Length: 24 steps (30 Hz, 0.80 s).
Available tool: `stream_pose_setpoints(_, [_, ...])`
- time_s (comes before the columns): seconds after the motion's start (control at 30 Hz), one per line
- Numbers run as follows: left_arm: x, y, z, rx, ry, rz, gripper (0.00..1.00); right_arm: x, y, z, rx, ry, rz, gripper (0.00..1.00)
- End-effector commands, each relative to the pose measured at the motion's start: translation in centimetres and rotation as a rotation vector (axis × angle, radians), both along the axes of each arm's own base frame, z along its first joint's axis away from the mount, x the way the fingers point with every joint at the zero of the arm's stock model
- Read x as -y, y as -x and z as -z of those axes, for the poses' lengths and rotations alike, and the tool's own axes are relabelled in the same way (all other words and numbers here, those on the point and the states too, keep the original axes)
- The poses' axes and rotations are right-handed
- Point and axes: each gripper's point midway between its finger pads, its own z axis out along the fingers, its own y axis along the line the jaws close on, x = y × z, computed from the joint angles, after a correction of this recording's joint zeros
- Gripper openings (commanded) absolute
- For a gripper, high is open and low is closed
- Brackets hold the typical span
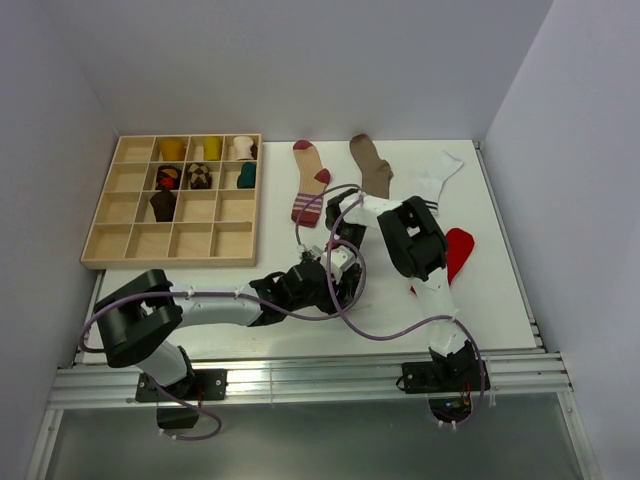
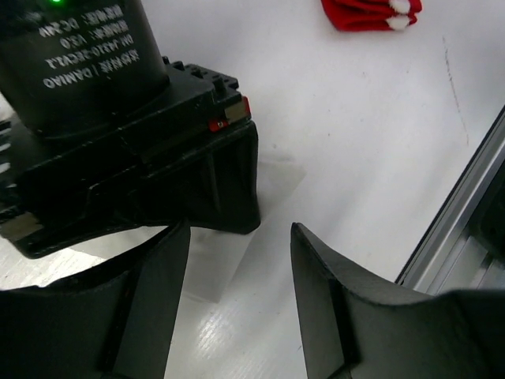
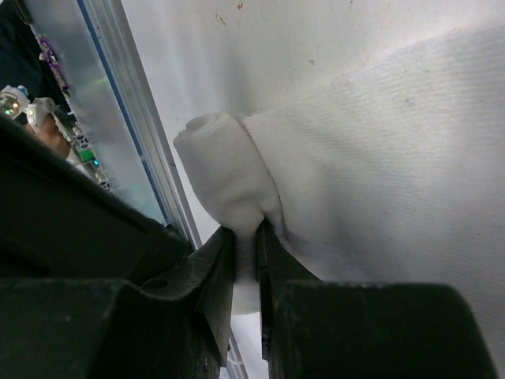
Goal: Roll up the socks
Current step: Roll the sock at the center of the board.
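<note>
In the right wrist view my right gripper (image 3: pixel 246 230) is shut on a white sock (image 3: pixel 379 158), pinching it just below its rolled-up end (image 3: pixel 225 178). Seen from above, that sock is mostly hidden under the two arms at the table's middle. My left gripper (image 2: pixel 237 237) is open over part of that white sock, right beside the right arm's black wrist (image 2: pixel 134 150). Nothing lies between its fingers (image 2: pixel 316 292). Flat at the back lie a sock with red heel and striped cuff (image 1: pixel 312 182), a brown sock (image 1: pixel 372 165) and a white sock (image 1: pixel 437 178). A red sock (image 1: pixel 458 250) lies at the right.
A wooden compartment tray (image 1: pixel 130 240) stands at the back left with several rolled socks in its far cells. A metal rail (image 1: pixel 300 380) runs along the near edge. Purple cables (image 1: pixel 350 310) loop between the arms. White walls close in the left, back and right sides.
</note>
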Motion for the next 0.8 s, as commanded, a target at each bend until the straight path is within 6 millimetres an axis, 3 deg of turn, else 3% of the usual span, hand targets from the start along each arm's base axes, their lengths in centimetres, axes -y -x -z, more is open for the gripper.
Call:
stream_pose_setpoints(0.0, [0.1,-0.6,0.7,0.019,-0.039,0.007,0.59,0.8,-1.0,1.8,0.041,0.021,-0.04,0.2])
stream_pose_setpoints(0.27, [-0.9,-2.0,2.7,0.02,-0.113,-0.089,0.58,1.0,-1.0,2.1,0.039,0.032,-0.028,0.2])
stream_pose_setpoints(0.77, [-0.2,0.0,3.2,-0.026,-0.048,0.008,0.53,1.0,-1.4,2.6,0.058,0.049,-0.014,0.19])
